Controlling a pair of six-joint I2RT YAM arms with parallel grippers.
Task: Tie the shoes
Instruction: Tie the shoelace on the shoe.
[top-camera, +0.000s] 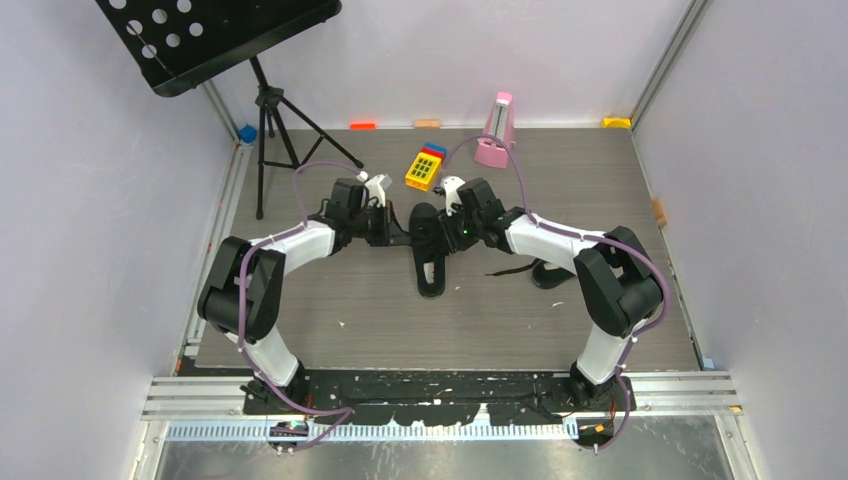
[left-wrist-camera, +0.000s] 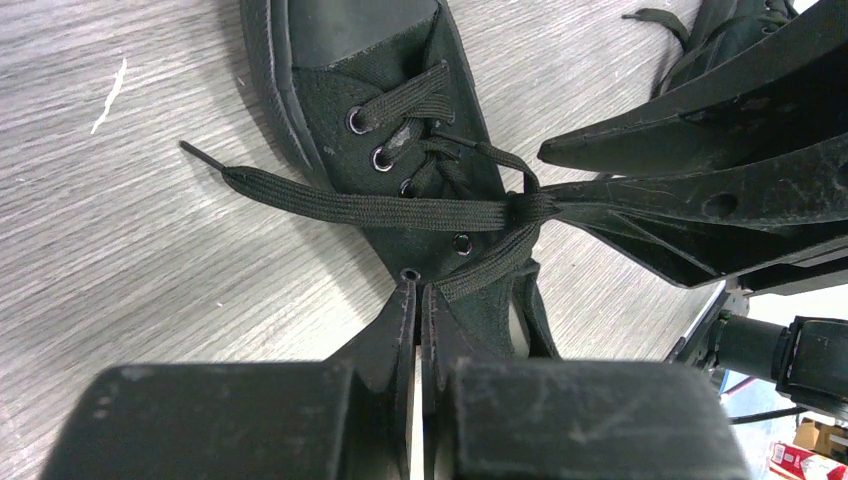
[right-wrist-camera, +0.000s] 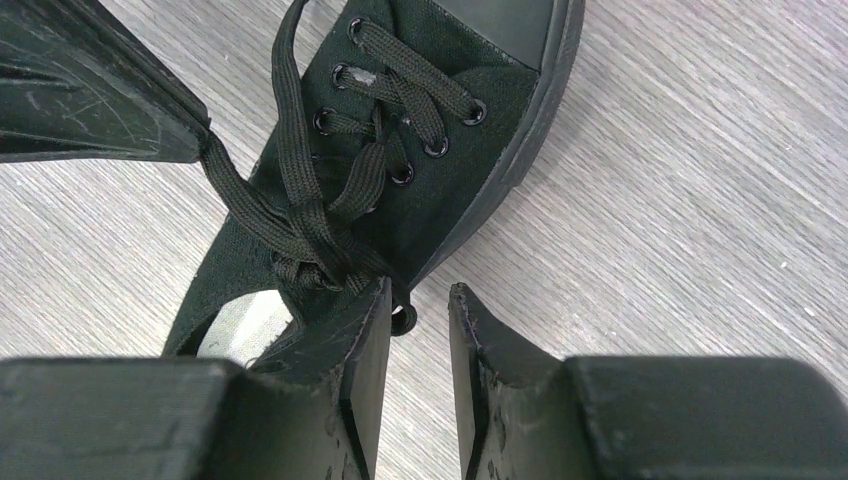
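Shoe (top-camera: 430, 272) lies on the table (top-camera: 340, 320), with both grippers meeting over its laced part.

The left gripper (left-wrist-camera: 418, 298) comes in from the shoe's left. Its jaws are pressed together, and a lace (right-wrist-camera: 240, 192) runs taut from the crossing over the tongue straight into its tip, so it has that strand pinched. The crossing itself is bunched into a knot (left-wrist-camera: 522, 208) above the shoe's upper eyelets.

The right gripper (right-wrist-camera: 418, 300) comes in from the shoe's right. Its jaws stand partly apart, with bare table showing between them. The tips sit just at the shoe's edge beside the top eyelets. A small bit of lace lies against the inner face of one finger (right-wrist-camera: 365, 335), but nothing is clamped.

A loose lace end (left-wrist-camera: 330, 200) stretches flat across the shoe and out onto the table on the side away from the right gripper. A pale insole (right-wrist-camera: 255, 320) shows in the shoe's opening.

A second shoe (top-camera: 548, 272) sits near the first shoe's right, partly hidden by the right arm. A yellow toy (top-camera: 424, 168) lies just beyond the shoe, and a pink metronome (top-camera: 495, 135) farther beyond it. A music stand (top-camera: 215, 40) is well off to the shoe's far left.
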